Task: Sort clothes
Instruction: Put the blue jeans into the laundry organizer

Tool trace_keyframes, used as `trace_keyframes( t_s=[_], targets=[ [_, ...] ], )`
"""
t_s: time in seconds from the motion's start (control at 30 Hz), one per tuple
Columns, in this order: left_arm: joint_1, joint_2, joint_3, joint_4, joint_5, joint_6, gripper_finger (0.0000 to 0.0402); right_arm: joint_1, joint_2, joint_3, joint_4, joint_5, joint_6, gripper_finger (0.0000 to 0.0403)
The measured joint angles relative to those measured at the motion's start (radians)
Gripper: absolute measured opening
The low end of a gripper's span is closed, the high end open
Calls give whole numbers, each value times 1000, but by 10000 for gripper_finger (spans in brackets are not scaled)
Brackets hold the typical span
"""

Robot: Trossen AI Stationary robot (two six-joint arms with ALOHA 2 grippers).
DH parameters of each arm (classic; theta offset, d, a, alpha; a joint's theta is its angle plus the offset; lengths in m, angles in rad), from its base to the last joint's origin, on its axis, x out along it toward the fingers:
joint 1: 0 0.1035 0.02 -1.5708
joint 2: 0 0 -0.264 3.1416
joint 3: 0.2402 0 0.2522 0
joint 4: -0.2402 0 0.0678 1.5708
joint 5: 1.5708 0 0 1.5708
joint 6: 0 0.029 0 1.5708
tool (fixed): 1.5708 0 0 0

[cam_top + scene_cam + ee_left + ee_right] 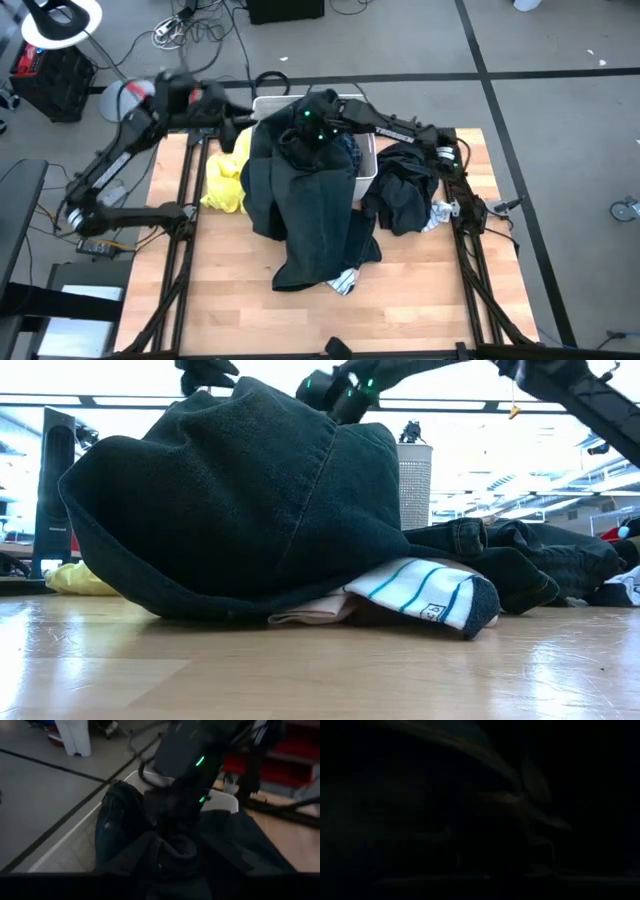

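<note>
The right gripper (312, 128) is buried in the dark green garment (310, 215), fingers pressed together on its fabric over the white bin (365, 160). Lifting may drag the long trailing cloth and the white-striped piece (425, 592) under it. The bin beneath holds bunched dark clothes. Farther left, the left gripper (238, 112) hangs spread beside the yellow garment (224, 183).

The big dark green garment (310, 215) covers the table's middle and hangs over the white bin (366, 160), so the bin mouth is blocked. The right gripper (312, 128) is buried in this cloth. A black pile (403, 190) fills the right side, a yellow garment (225, 180) the left. The front wood table (240, 310) stays free for passing.
</note>
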Motion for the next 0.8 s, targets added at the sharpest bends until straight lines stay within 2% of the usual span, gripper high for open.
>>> trace_keyframes(
  t_s=[0.17,0.37,0.63,0.8],
  targets=[
    [-5,-175,-243,129,-2,-133,163,-32,83,3,-166,-3,7,2],
    [-30,-300,-379,222,3,-218,163,-46,98,0,-271,11,-2,1],
    [-40,-348,-398,210,4,-305,163,-49,-102,-2,-263,46,-25,1],
    [-44,-367,-398,194,26,-279,163,-41,-249,-2,-268,46,-28,2]
  ],
)
